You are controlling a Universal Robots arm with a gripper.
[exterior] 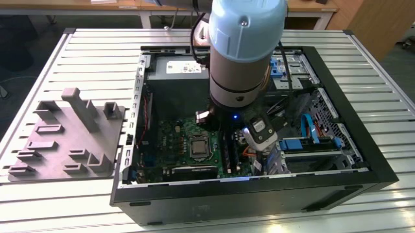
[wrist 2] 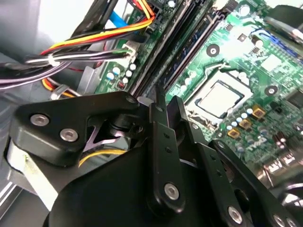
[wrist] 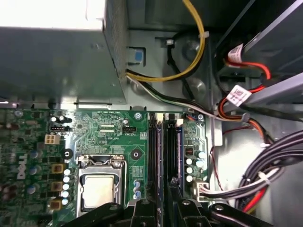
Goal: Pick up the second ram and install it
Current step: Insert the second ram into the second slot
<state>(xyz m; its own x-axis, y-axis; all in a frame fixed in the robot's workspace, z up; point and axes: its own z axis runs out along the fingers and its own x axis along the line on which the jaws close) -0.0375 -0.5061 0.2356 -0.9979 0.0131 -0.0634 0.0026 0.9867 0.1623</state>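
From my seat, the jaws sit nearly together, closing around the second ram, which stands edge-on in the memory slots. Bundled cables crowd one side, the processor socket the other; beyond, the power supply walls off the case on the bench.

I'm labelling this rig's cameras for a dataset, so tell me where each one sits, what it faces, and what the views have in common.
Exterior view: off the arm, above the slatted table, looking down into the open computer case; the arm's pale blue joint blocks the middle.
First wrist view: on the arm, facing down at the motherboard and memory slots; the gripper shows at the edge.
Second wrist view: on the arm, behind the gripper, looking obliquely along the board.
Shared: all three show the processor socket.
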